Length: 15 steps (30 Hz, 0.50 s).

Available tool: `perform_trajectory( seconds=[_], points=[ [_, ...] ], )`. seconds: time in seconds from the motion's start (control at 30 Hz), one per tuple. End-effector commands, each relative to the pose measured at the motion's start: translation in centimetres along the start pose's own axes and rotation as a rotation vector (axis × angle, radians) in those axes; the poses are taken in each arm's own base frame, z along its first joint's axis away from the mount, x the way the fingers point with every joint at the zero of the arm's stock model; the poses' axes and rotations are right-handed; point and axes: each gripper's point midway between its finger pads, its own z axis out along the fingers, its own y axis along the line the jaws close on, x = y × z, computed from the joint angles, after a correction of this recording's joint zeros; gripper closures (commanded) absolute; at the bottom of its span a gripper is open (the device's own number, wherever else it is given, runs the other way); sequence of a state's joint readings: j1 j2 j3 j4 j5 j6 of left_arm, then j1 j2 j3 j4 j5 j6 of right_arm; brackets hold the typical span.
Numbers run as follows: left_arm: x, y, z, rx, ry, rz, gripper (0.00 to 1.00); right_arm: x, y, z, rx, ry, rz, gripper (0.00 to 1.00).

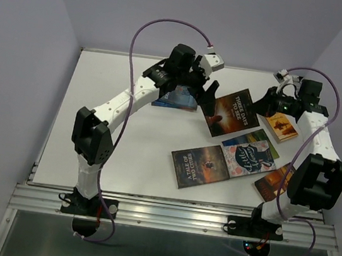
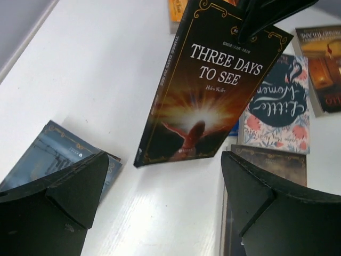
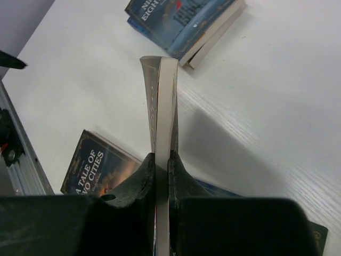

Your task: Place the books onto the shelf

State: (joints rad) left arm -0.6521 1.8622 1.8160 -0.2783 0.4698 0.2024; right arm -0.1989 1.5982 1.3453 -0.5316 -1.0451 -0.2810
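Books (image 1: 250, 155) flat on table (image 1: 130, 144) | right tool (image 3: 161, 160) clamps dark book (image 2: 208, 90) | left tool (image 2: 162, 168) spread wide

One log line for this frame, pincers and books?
left pincer: open, empty | right pincer: shut on Three Days to See book, held on edge | Little Women, A Tale of Two Cities: flat on table
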Motion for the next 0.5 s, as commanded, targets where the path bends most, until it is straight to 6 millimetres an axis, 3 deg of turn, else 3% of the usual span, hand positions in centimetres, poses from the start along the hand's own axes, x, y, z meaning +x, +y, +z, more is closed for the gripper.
perform_trajectory(
  seconds=[0.0,0.03,0.3,0.4,0.43,0.47],
  points=[
    [2.3,-2.1,1.0,0.246,0.086,0.183,0.01,-2.7,6.0,-0.6,-0.176,-0.042,-0.166,0.99],
    [3.3,-2.3,1.8,0.282,0.111,0.183,0.01,-2.6,6.7,-0.1,-0.197,-0.033,-0.184,0.99],
    [3.9,-2.5,2.8,0.331,0.117,0.2,0.01,-1.5,10.2,1.5,-0.327,0.03,-0.209,0.99],
    [4.6,-3.4,2.8,0.391,0.118,0.193,0.01,-1.4,10.3,1.9,-0.334,0.038,-0.209,0.99],
    [4.8,-3.7,2.7,0.409,0.116,0.194,0.04,-1.4,10.2,1.9,-0.333,0.04,-0.204,0.99],
    [5.1,-4.4,2.6,0.449,0.115,0.184,0.19,-1.4,10.0,2.0,-0.327,0.043,-0.2,0.99]
  ],
)
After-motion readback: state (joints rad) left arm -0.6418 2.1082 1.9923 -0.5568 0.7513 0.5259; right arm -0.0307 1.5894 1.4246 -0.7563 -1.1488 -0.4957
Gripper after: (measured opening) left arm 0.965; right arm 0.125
